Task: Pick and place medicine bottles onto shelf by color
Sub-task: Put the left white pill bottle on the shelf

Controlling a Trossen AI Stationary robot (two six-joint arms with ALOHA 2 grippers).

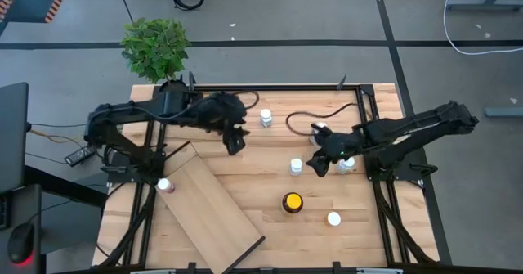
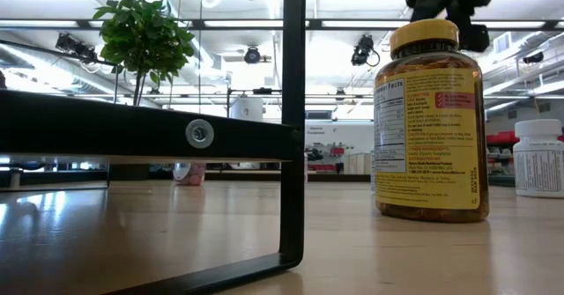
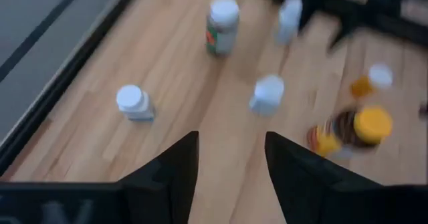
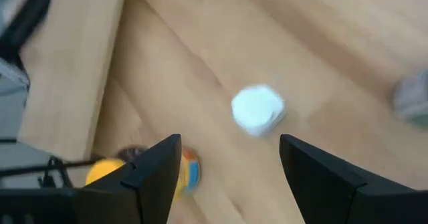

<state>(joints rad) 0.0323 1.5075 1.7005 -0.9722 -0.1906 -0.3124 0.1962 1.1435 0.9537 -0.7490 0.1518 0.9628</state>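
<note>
Our right gripper (image 4: 227, 174) hovers with fingers apart and empty above a white-capped bottle (image 1: 296, 167), just beyond the amber yellow-capped bottle (image 1: 292, 202). Closing off-center could topple that bottle into its neighbors. Our left gripper (image 3: 231, 167), fingers apart, holds nothing near the shelf (image 1: 214, 204), which carries no bottles.
</note>
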